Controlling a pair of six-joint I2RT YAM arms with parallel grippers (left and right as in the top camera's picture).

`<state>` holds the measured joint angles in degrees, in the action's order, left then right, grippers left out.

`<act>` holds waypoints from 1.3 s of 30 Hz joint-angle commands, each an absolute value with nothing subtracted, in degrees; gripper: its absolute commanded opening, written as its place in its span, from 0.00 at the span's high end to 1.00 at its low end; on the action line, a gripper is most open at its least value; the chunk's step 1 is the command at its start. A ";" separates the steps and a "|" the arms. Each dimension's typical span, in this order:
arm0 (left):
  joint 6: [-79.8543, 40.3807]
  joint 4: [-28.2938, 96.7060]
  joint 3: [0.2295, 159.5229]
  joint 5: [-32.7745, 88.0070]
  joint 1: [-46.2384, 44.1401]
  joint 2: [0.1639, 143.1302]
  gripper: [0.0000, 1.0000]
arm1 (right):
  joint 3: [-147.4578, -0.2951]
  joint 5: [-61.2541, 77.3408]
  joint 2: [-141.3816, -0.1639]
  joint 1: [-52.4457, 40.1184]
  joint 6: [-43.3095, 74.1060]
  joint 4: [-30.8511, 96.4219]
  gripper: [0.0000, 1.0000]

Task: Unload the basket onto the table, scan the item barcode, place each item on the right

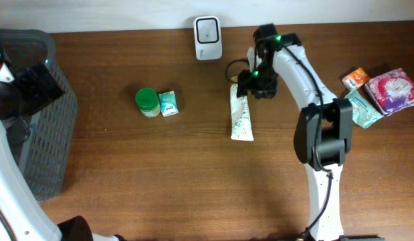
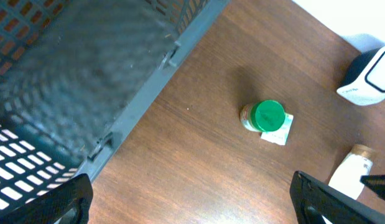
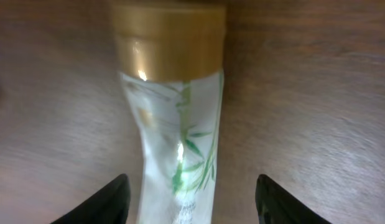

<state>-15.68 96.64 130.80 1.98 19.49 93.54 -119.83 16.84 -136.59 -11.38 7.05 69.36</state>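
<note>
While the tube point(image 1: 241, 112) is laid flat on the table point(image 1: 160, 174) near the scanner point(image 1: 208, 37), the right gripper point(image 3: 192, 193) is seen parted astride it without contact, and the left gripper point(image 2: 191, 186) is spread wide.

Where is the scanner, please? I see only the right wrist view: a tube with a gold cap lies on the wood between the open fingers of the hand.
Observer: The white scanner stands at the far edge of the table, to the left of the capped end of the tube.
Operator: Thank you. Is the other arm free to help?
Observer: Yes. The left hand is open and empty. It hangs above the rim of the grey basket, far to the left.
</note>
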 commanded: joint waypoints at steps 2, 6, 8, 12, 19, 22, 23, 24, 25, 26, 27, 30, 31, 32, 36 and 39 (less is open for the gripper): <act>-16.03 96.71 130.91 2.20 19.66 92.97 0.01 | -110.76 20.38 -136.29 -14.92 6.22 61.54 0.66; -16.03 96.71 130.91 2.20 19.66 92.97 0.01 | -115.35 20.38 -136.20 -17.58 8.86 60.66 0.96; -16.03 96.71 130.91 2.20 19.66 92.97 0.01 | -121.67 20.45 -136.20 -17.63 9.96 61.80 0.96; -16.03 96.71 130.91 2.20 19.66 92.97 0.01 | -131.37 17.34 -136.35 -17.63 16.56 44.14 0.96; -16.03 96.71 130.91 2.20 19.66 92.97 0.01 | -131.37 15.42 -141.60 -17.67 38.48 23.27 0.96; -16.03 96.71 130.91 2.20 19.66 92.97 0.01 | -131.37 19.33 -143.63 -17.85 42.28 23.14 0.96; -16.03 96.71 130.91 2.20 19.66 92.97 0.01 | -131.37 19.92 -143.74 -18.20 42.98 23.09 0.96; -16.01 96.71 130.91 2.20 19.68 92.97 0.01 | -131.37 19.90 -143.74 -18.55 42.96 23.07 0.96; -16.03 96.71 130.91 2.20 19.66 92.97 0.01 | -131.37 19.94 -143.74 -18.81 42.92 23.11 0.96; -16.03 96.71 130.91 2.20 19.66 92.97 0.01 | -131.37 19.94 -143.74 -18.85 42.92 23.09 0.96; -16.03 96.71 130.91 2.20 19.66 92.97 0.01 | -131.37 19.97 -143.74 -18.85 42.92 22.20 0.96; -16.03 96.71 130.91 2.20 19.66 92.97 0.01 | -131.46 20.80 -143.74 -18.28 46.26 17.08 0.96; -16.03 96.71 130.91 2.20 19.66 92.97 0.01 | -131.46 20.27 -143.74 -18.22 47.48 15.92 0.96; -16.03 96.71 130.91 2.20 19.66 92.97 0.01 | -131.46 19.42 -143.74 -18.26 47.48 15.22 0.96; -16.01 96.71 130.91 2.20 19.66 92.97 0.01 | -131.46 17.28 -143.72 -18.20 44.84 17.93 0.96; -16.03 96.71 130.91 2.20 19.66 92.97 0.01 | -131.46 9.15 -143.72 -17.91 35.59 24.32 0.96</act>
